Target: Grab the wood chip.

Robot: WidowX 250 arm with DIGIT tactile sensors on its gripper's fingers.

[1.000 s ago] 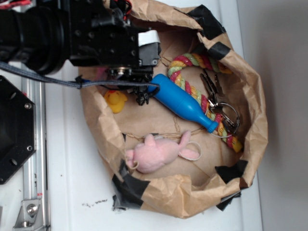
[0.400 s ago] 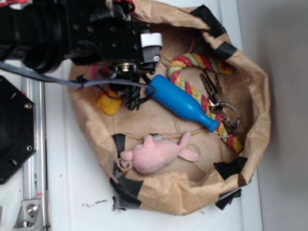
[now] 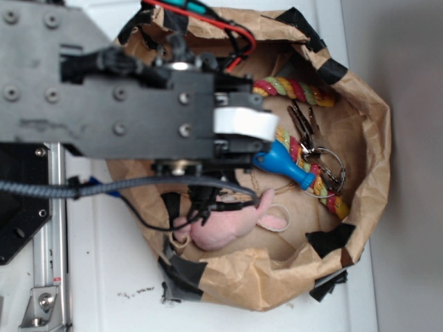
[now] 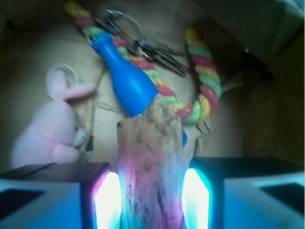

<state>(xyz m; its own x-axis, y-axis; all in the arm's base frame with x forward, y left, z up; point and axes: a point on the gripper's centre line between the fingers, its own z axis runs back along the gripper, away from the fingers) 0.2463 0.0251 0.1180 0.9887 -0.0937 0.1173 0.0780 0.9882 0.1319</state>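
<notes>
1. Wrist view: a pink plush rabbit [image 4: 47, 129] lies at the left on the paper bag's floor [image 4: 28, 57].
2. The gripper [image 4: 151, 195] clamps the wood chip [image 4: 151, 167] upright between its lit fingers [image 4: 106, 198].
3. Behind the chip lie a blue bottle [image 4: 125, 81], a coloured rope [image 4: 205, 86] and keys [image 4: 157, 50].

Exterior view looks straight down from above; close wrist view peers forward; both share the blue bottle [image 3: 285, 163] [image 4: 125, 81]

I see the wood chip [image 4: 151, 167] upright in the wrist view: rough, grey-brown, grooved lengthwise, ragged on top, pinched between the two pads of the tool [image 4: 150, 200].
</notes>
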